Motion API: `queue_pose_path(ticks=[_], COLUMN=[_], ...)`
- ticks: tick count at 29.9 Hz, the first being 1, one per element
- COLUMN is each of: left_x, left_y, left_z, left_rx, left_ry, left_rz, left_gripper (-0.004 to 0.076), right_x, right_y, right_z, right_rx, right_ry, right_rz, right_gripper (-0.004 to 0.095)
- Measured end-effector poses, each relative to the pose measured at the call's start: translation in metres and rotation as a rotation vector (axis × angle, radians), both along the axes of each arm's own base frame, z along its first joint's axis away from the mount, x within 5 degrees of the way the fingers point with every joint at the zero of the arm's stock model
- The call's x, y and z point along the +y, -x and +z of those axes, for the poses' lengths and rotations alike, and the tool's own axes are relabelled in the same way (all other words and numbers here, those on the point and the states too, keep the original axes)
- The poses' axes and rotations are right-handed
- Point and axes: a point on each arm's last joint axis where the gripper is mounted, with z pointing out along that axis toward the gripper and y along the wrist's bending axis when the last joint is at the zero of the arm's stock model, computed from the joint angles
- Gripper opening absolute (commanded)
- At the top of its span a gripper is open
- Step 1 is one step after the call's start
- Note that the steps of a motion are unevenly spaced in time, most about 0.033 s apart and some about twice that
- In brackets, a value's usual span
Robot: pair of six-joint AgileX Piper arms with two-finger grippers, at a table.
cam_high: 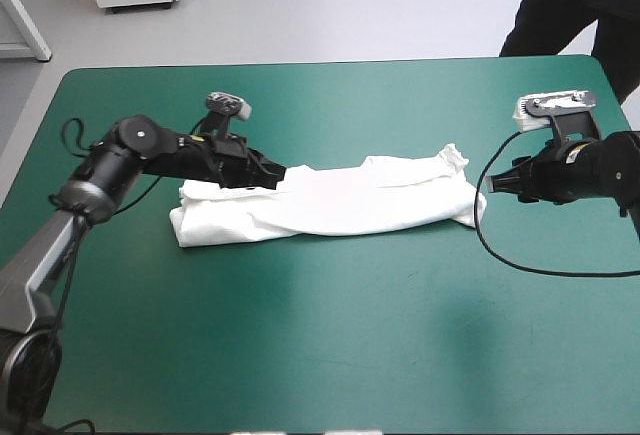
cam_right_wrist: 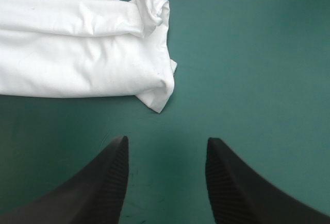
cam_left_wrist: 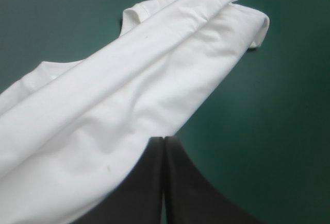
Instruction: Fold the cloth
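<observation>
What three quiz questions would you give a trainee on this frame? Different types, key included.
1. True or false: the right jaws are shut on the T-shirt.
2. Pick one. The T-shirt is: A, a crumpled heap; B, a long folded band lying flat on the table; C, lifted clear of the table.
3. Fill in: in the left wrist view, the left jaws meet in one pointed arch, so they are ____.

Key
1. False: the right jaws stand apart, short of the T-shirt's near end, with bare teal-green cover between them.
2. B.
3. Shut.
</observation>
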Motion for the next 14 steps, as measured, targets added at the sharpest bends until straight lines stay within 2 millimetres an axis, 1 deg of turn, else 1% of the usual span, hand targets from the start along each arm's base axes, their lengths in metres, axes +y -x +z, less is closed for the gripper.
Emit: queue_pose_path(ticks=[3, 6, 8, 10, 14], left_x=[-0.023, -0.043, -0.055, -0.062, -0.074], left_y=[-0.022, -0.043, -0.054, -0.061, -0.073], left_z=[-0.015, -0.029, -0.039, -0.048, -0.077], left_rx=[0.028, 0.049, 0.059, 0.066, 0.121], left_ry=[-0.009, -0.03, -0.079, -0.138, -0.213], left_rz=[-0.044, -0.069, -0.078, -0.086, -0.102], left_gripper=[-0.0022, -0.0022, -0.0022, -0.0022, -0.0022], right_x=[0.0, 0.001, 0.001, 0.002, 0.003], right_y=[-0.005, -0.014, -0.025, -0.036, -0.063], right_z=[-0.003, -0.011, -0.022, -0.034, -0.062], right_rx=[0.002, 0.032, 0.069, 0.111, 0.211], right_ry=[-0.002, -0.005, -0.005, -0.006, -0.014], right_rz=[-0.003, -0.01, -0.013, -0.015, -0.02], right_gripper=[0.0455, 0.0456, 0.0455, 0.0455, 0.0456])
